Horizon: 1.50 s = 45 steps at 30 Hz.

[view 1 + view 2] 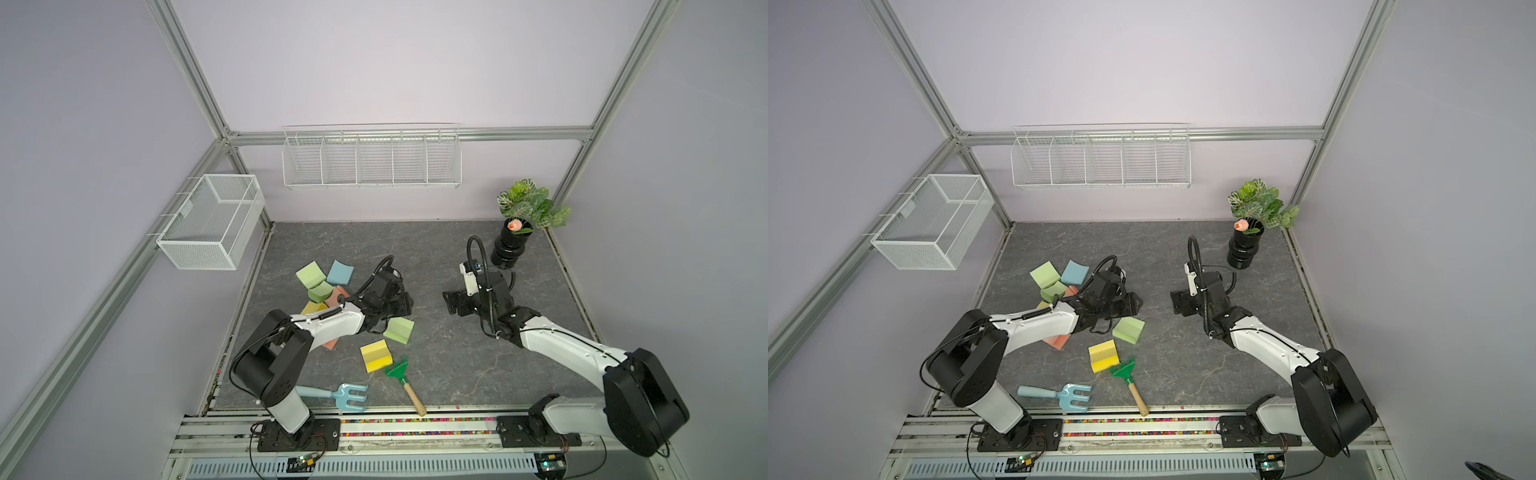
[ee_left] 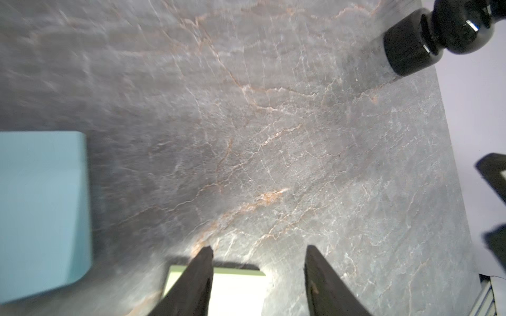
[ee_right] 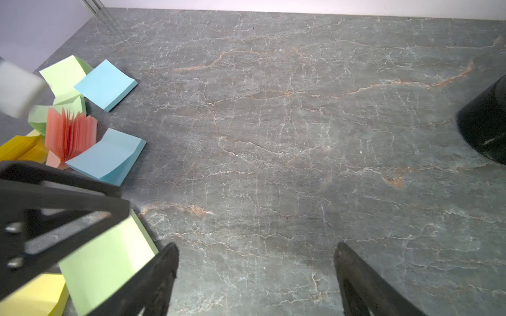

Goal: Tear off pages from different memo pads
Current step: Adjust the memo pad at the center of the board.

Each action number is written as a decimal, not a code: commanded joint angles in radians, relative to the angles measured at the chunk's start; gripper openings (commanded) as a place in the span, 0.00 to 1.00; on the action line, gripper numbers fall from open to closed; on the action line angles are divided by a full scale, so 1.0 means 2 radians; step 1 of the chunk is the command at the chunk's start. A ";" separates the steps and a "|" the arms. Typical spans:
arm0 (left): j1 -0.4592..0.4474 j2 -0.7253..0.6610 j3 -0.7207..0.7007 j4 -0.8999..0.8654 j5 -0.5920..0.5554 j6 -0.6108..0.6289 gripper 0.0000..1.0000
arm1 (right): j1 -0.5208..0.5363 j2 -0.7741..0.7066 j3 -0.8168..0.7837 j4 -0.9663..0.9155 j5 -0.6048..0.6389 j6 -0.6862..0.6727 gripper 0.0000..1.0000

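Pads heaped beside left arm; both end effectors spread

Bench (image 1: pixel 457 365): flat grey slab, stone-look, with pale and rusty veins. Memo pads (image 1: pixel 320 291) lie on its left half in both top views.

Far cluster, touching and overlapping: green pad (image 1: pixel 311 274), blue pad (image 1: pixel 340 272), then more green, salmon and yellow partly under the left arm (image 1: pixel 328 322). In the right wrist view the salmon pad (image 3: pixel 69 136) stands fanned open, its leaves splayed like ribs. A second blue pad (image 3: pixel 109 156) is bowed, with stepped edges.

Nearer: thick green block (image 1: pixel 399 330) with a slanted side. Yellow block (image 1: pixel 376 356) sits just beside a green rake (image 1: pixel 398 370) with a wooden handle.

Left end effector (image 2: pixel 260 262): black tapered fingers apart, bare bench between the tips, the green block's pale top beneath them. Cannot tell whether they touch it.

Right end effector (image 3: pixel 257 262): fingers spread wide over bare bench, nothing between them, well apart from the pads.

Glossy black ribbed vase (image 1: pixel 511 249) stands near the far right corner.
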 commanded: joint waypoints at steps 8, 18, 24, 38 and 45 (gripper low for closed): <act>0.000 -0.200 -0.127 -0.012 -0.170 0.053 0.59 | 0.014 0.115 0.128 -0.107 -0.107 -0.108 0.78; 0.000 -0.306 -0.152 -0.038 -0.250 0.042 0.59 | 0.103 0.230 0.227 -0.153 -0.138 -0.112 0.83; 0.000 -0.381 -0.195 -0.021 -0.304 0.028 0.60 | 0.162 0.255 0.230 -0.145 -0.109 -0.108 0.89; 0.000 -0.440 -0.212 -0.030 -0.324 0.021 0.61 | 0.192 0.255 0.199 -0.158 0.004 -0.129 0.94; 0.000 -0.388 -0.204 -0.014 -0.288 0.009 0.62 | 0.150 0.209 0.158 -0.159 -0.009 -0.135 0.92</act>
